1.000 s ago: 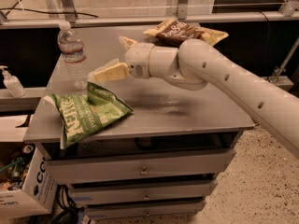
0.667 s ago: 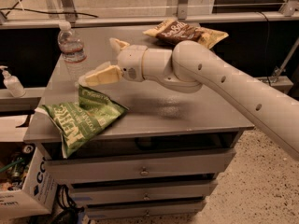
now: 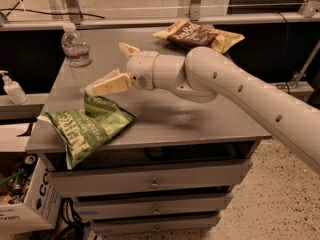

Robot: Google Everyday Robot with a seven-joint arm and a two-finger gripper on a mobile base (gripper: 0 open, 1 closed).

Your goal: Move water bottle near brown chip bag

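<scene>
I see the water bottle [image 3: 76,54] standing upright at the back left corner of the worktop [image 3: 200,119], well apart from the brown chip bag [image 3: 192,34], which lies at the back right.

I judge the bottle to be light to middling in weight, depending on how much water it holds, which I cannot tell. Its thin ribbed wall will give under a hard squeeze, and the clear plastic is smooth enough to slip. Being tall and narrow, it will tip if nudged near the cap. I would take it around the body at or just below the label band, where the ribs offer some bite, with a firm but not crushing hold.

The gripper [image 3: 117,66] hangs just right of the bottle, spread wide and holding nothing. One of its fingers [image 3: 107,84] reaches over the top edge of the green chip bag [image 3: 85,129], its tip close to the bottle's lower half, while the other points up and back.

Compared with a second ago, the gripper has travelled left and sits nearer the bottle, with the same wide spread. The bottle and the brown bag lie as they did, but the green bag has shifted left and toward the front.
</scene>
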